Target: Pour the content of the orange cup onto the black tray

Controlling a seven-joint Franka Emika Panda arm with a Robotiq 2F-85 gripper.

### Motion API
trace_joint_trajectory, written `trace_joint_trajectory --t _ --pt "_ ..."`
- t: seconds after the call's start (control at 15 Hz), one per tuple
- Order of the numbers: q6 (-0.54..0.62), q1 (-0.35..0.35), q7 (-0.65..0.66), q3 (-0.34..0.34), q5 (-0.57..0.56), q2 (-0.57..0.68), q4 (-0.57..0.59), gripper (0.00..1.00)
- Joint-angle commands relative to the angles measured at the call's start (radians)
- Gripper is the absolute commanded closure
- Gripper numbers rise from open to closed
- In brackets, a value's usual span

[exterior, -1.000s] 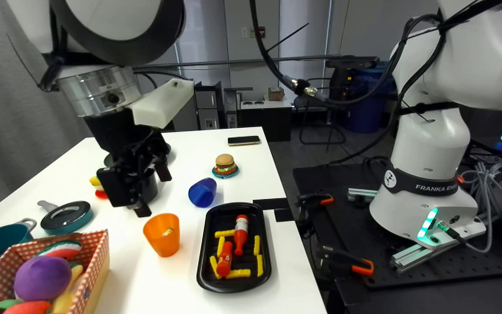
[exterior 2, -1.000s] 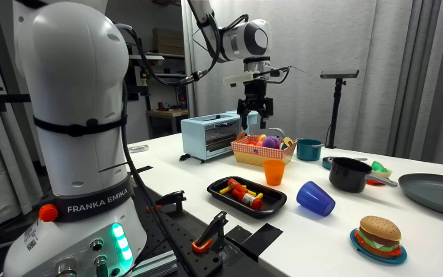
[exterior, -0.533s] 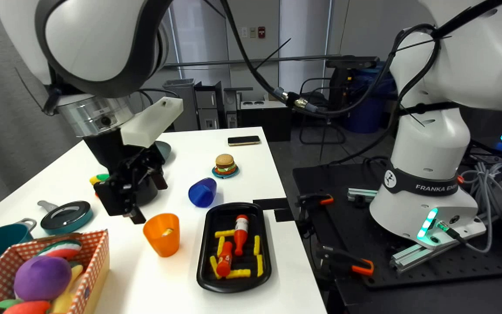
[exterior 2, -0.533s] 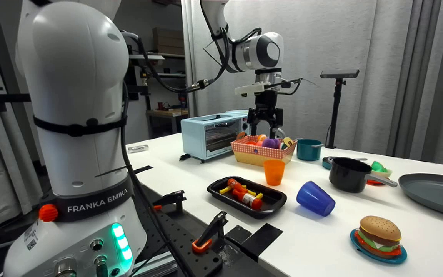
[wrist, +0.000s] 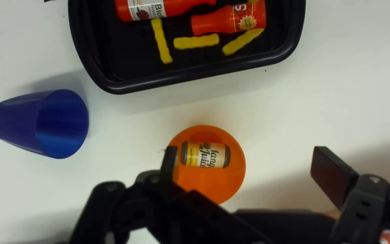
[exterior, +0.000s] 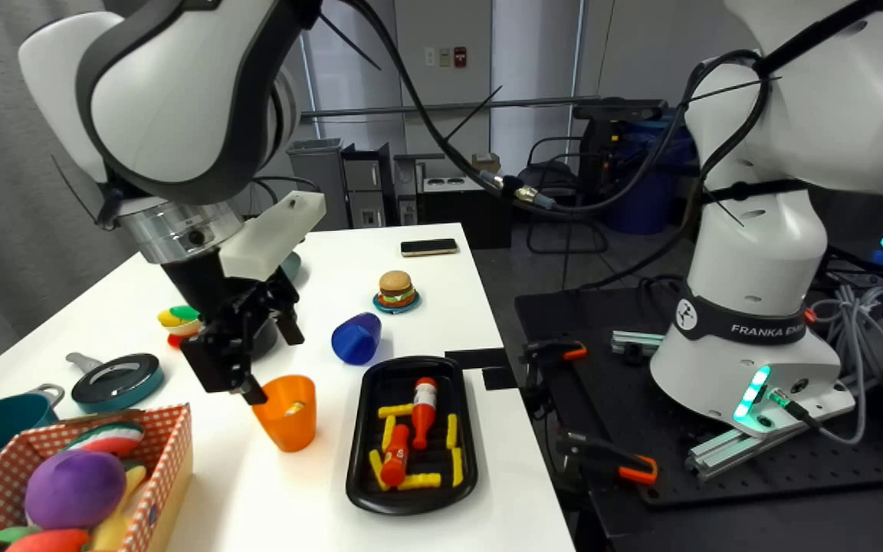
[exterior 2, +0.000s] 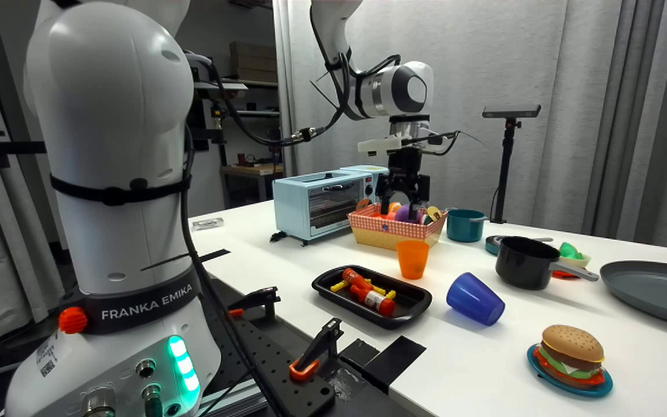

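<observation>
The orange cup [exterior: 285, 420] stands upright on the white table in both exterior views [exterior 2: 413, 260]. In the wrist view a small can with a juice label [wrist: 205, 155] lies inside the cup [wrist: 212, 183]. My gripper [exterior: 274, 361] is open and empty, pointing down, higher than the cup. In the wrist view the cup sits left of centre between the fingers, and the left finger [wrist: 169, 164] overlaps its left rim. The black tray [exterior: 411, 506] lies beside the cup and also shows in the wrist view [wrist: 188, 77]. It holds two red bottles and several yellow sticks.
A blue cup [exterior: 356, 339] lies on its side near the tray. A checked basket [exterior 2: 391, 236] of toy food stands behind the orange cup in an exterior view. A black pot [exterior 2: 524, 263], a toy burger [exterior 2: 571, 356] and a toaster oven [exterior 2: 316, 205] are farther off.
My gripper has come down and, in the last half second, shifted toward the orange cup. It stays open. The cup and the tray have not moved.
</observation>
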Motion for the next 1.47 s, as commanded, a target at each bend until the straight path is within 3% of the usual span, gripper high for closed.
trace_joint_trajectory --t 0.0,1.4 --pt "0.011 0.009 0.002 -0.007 0.024 0.029 0.026 0.0" --pt "0.033 0.042 0.009 0.002 0.03 0.215 0.172 0.0"
